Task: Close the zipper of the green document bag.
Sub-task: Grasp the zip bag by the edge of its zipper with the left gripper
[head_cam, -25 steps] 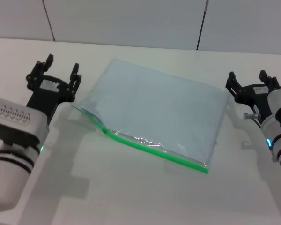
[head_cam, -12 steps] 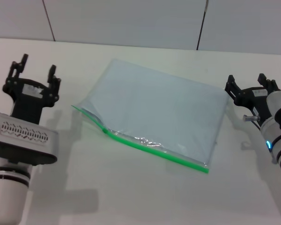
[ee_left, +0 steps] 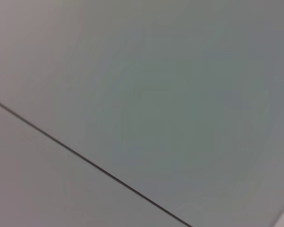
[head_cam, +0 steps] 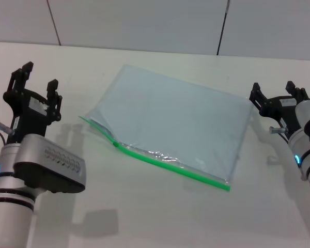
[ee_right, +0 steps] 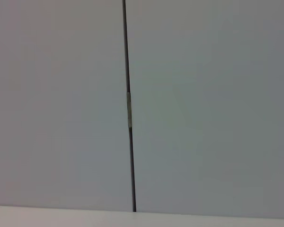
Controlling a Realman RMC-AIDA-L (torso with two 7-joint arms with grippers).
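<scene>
Both wrist views are showing only grey wall panels [ee_right: 203, 104] with a dark seam [ee_right: 128, 109]; neither is showing its own claw or the pouch. In the head view the right arm is running off the frame at 3 o'clock, and the left arm's lower body is cut off at 7 o'clock.

The green document bag [head_cam: 175, 124] is lying flat on the white worktop [head_cam: 160, 217] near centre, skewed, with the zipper [head_cam: 173, 166] running along its near edge from 9 toward 5 o'clock. The slider tab [head_cam: 116, 144] is sitting near the 9 o'clock end; beyond it the mouth is gaping slightly. Clear film beside the strip is wrinkling and glinting, hard to read.

Left claw [head_cam: 33, 85] is hovering at 9 o'clock, well apart from the bag, fingers spread, holding nothing. Compared with a second ago it has pulled away from the bag's corner, and the wrist has rolled since half a second ago. Right claw [head_cam: 279, 93] is waiting at 3 o'clock just beside the bag's far corner, fingers spread and empty, unchanged.
</scene>
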